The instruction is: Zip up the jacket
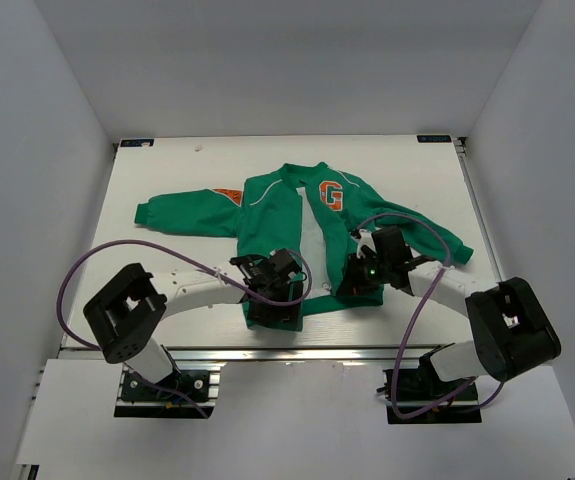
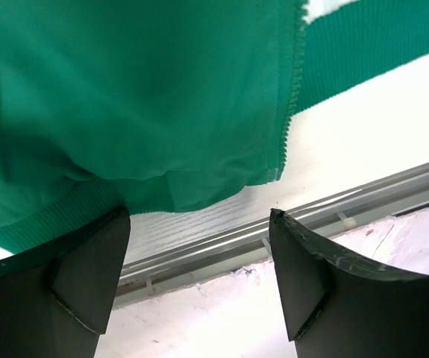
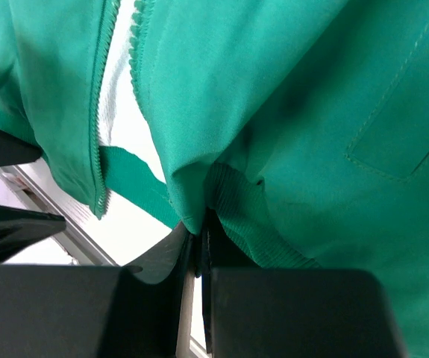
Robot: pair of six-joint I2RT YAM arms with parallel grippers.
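Observation:
The green jacket (image 1: 282,210) lies front up on the white table, unzipped, with its pale lining showing down the middle and an orange "G" patch (image 1: 332,194) on the chest. My left gripper (image 1: 285,290) is open at the hem of the jacket's left front panel; in the left wrist view its gripper (image 2: 199,253) sits just below the panel's zipper edge (image 2: 289,112), holding nothing. My right gripper (image 1: 359,278) is shut on the ribbed hem (image 3: 274,224) of the right front panel, pinching the fabric at its lower corner (image 3: 195,220).
The table's near edge with a metal rail (image 2: 348,205) runs just in front of the hem. White enclosure walls stand on the left, right and back. Purple cables (image 1: 77,270) loop above both arms.

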